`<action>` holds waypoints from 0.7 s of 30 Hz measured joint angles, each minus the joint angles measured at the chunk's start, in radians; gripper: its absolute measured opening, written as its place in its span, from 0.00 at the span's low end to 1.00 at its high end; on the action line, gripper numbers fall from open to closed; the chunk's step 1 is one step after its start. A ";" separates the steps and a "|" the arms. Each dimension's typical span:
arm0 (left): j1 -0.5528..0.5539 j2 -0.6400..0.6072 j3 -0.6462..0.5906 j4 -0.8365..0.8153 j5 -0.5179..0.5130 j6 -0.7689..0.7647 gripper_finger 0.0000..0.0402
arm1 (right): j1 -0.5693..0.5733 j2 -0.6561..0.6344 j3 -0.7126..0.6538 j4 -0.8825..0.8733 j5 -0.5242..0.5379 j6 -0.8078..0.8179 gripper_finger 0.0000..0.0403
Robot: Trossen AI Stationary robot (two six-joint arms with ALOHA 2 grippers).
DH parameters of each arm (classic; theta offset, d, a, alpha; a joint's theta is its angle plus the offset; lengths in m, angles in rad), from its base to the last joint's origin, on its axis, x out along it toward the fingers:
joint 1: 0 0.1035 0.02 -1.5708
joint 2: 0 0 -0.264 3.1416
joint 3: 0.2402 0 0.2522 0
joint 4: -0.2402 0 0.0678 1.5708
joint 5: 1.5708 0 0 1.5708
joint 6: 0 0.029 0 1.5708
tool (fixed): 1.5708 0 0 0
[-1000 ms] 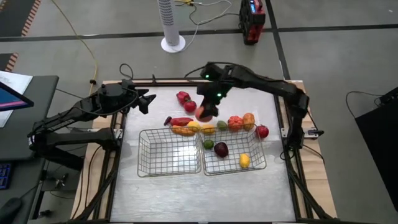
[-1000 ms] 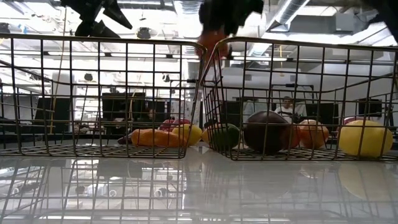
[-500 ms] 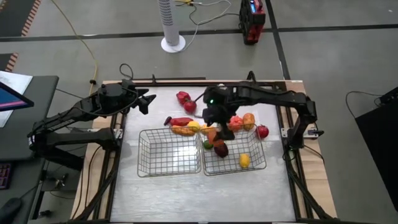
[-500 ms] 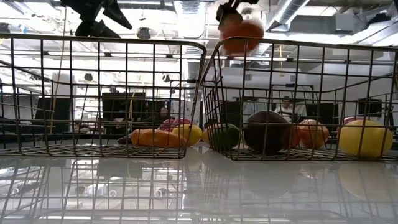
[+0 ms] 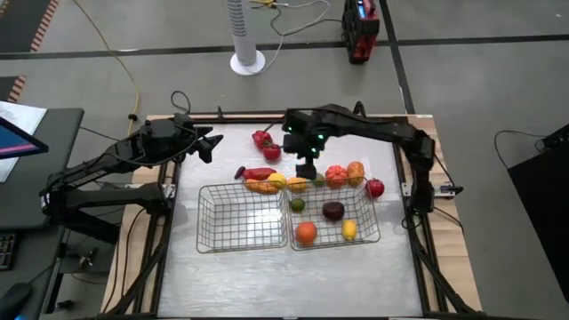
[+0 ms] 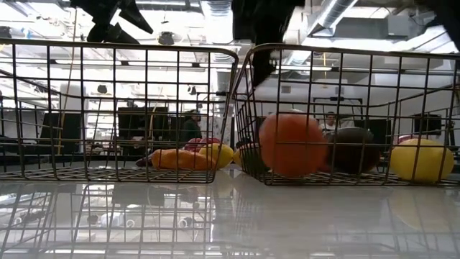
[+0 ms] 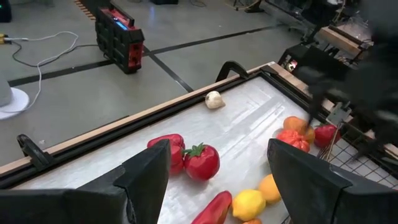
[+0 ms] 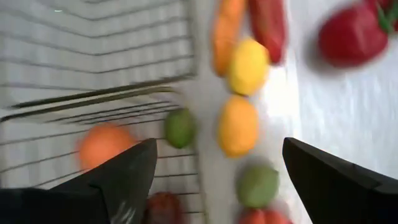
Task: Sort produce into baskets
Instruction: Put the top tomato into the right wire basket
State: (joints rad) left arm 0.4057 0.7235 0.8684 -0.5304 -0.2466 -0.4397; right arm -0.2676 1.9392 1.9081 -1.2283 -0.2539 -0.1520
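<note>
High view: I see the right gripper (image 5: 306,169) spread, empty, at 12 o'clock of the right basket (image 5: 366,238); the orange (image 5: 306,233) lies inside at 7 o'clock. The left basket (image 5: 210,242) holds nothing. Left wrist view: the left gripper (image 7: 221,180) hangs spread near a tomato (image 7: 201,161).

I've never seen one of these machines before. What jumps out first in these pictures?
A bright orange fruit lies in the right basket with a maroon one and a yellow one; the left basket looks empty. The right claw hangs open above a row of loose produce behind the baskets, while the left claw waits open at the table's far left.
</note>
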 joint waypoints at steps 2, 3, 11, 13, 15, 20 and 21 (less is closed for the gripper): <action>0.000 0.000 0.000 0.001 0.000 0.000 0.64 | -0.031 0.046 0.000 0.012 0.005 0.002 0.92; 0.000 0.000 0.000 0.002 0.000 -0.001 0.64 | -0.043 0.068 0.000 0.029 0.000 0.007 0.92; 0.000 0.000 0.000 0.003 0.000 -0.018 0.64 | -0.125 0.184 0.000 0.300 0.041 0.213 0.92; 0.000 0.000 0.000 0.003 0.001 -0.019 0.64 | -0.129 0.199 0.000 0.363 0.080 0.238 0.92; 0.000 0.000 0.000 0.002 0.001 -0.023 0.64 | -0.130 0.209 0.000 0.414 0.127 0.242 0.92; 0.000 0.000 0.000 -0.002 0.000 -0.024 0.64 | -0.127 0.231 0.001 0.524 0.175 0.231 0.92; 0.000 0.000 0.000 -0.002 0.000 -0.024 0.64 | -0.127 0.244 0.001 0.535 0.176 0.235 0.92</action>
State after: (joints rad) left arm 0.4057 0.7235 0.8684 -0.5323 -0.2471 -0.4641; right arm -0.3944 2.1835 1.9091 -0.6936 -0.0780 0.0833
